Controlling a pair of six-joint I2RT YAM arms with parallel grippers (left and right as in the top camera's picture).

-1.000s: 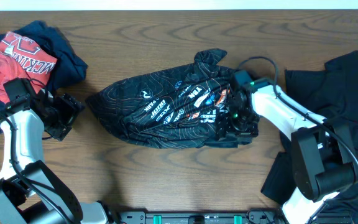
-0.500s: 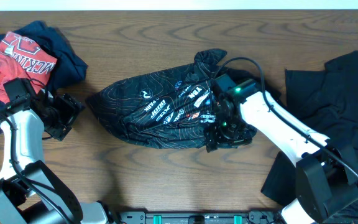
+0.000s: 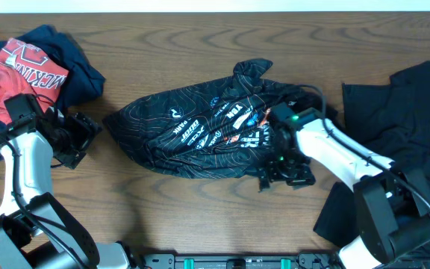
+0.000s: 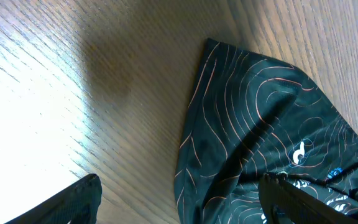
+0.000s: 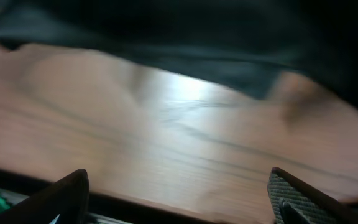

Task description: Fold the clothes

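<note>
Left gripper (image 3: pixel 79 139) hangs spread wide and empty at the frame's left, just below a red and navy heap (image 3: pixel 28 67). The black jersey (image 3: pixel 189 127) lies crumpled mid-frame. At its lower right edge the right gripper (image 3: pixel 282 172) stands wide, gripping nothing. A plain black garment (image 3: pixel 405 112) lies at the far right.

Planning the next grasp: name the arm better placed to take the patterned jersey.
Right, likely: right gripper open beside the jersey's right edge; left gripper, also open, sits apart from its left tip.

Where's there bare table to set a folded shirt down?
Bare table lies in front of the jersey, between left arm and right arm, and behind it along the far edge. Crowded: red and navy pile at left, black garment at right.
</note>
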